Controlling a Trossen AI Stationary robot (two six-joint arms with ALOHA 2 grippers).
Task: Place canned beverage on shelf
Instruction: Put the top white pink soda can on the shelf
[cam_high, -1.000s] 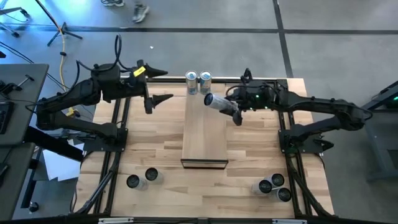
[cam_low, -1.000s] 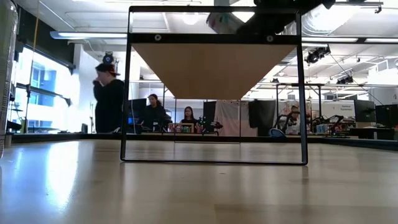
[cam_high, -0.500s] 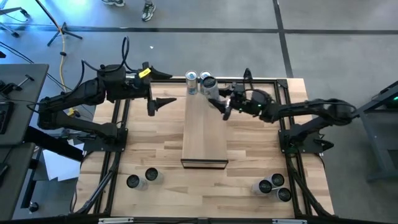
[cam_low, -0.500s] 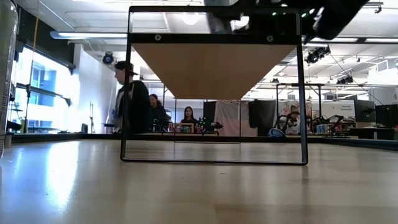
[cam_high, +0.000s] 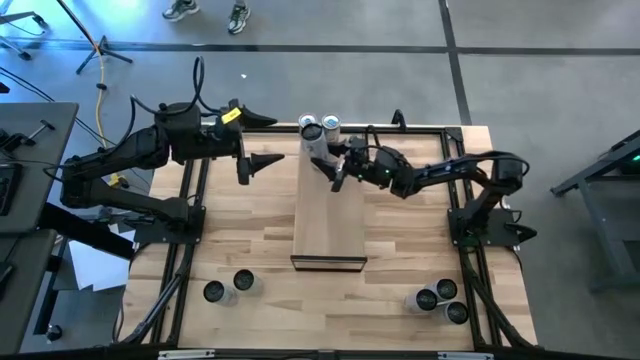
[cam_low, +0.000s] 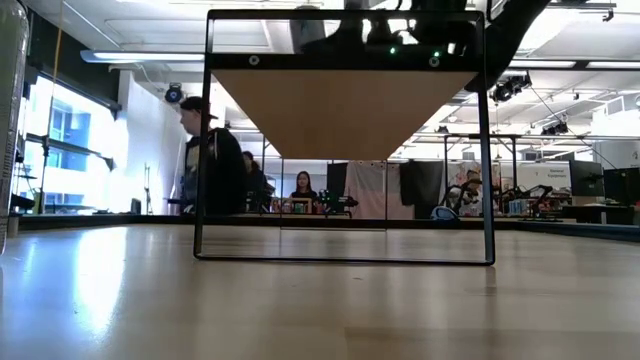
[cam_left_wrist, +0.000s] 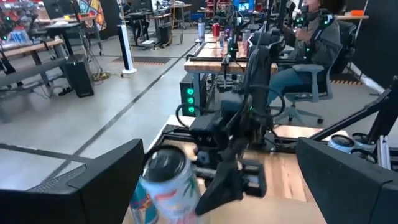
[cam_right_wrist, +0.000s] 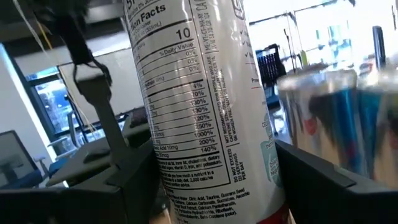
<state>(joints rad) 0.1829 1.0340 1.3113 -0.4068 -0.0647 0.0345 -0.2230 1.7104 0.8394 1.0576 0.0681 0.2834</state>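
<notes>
The shelf (cam_high: 328, 215) is a long light-wood platform running from the table's middle to its far edge; the low view shows its underside (cam_low: 345, 110). Two cans (cam_high: 311, 128) (cam_high: 331, 125) stand on its far end. Just in front of them my right gripper (cam_high: 333, 160) is shut on a white canned beverage (cam_high: 320, 150), whose printed label fills the right wrist view (cam_right_wrist: 199, 112). It also shows in the left wrist view (cam_left_wrist: 165, 186). My left gripper (cam_high: 262, 140) hovers open to the left of the shelf's far end, touching nothing. My right gripper pinches the can's side wall (cam_right_wrist: 155, 155) between its two fingers, about halfway up the can. The fingers come in roughly level from the table's right. The can stands nearly upright, a little tilted, over the shelf's far end; whether its bottom touches the shelf I cannot tell.
Two loose cans (cam_high: 228, 287) stand near the table's front left, three more (cam_high: 440, 300) at the front right. A black frame (cam_high: 190, 200) borders the table. People stand and sit in the room beyond (cam_low: 215, 170).
My right gripper has gone toward the table's left, over the shelf's far end, and has tipped up toward level. The can it holds has swung from lying slanted to nearly upright beside the two standing cans.
</notes>
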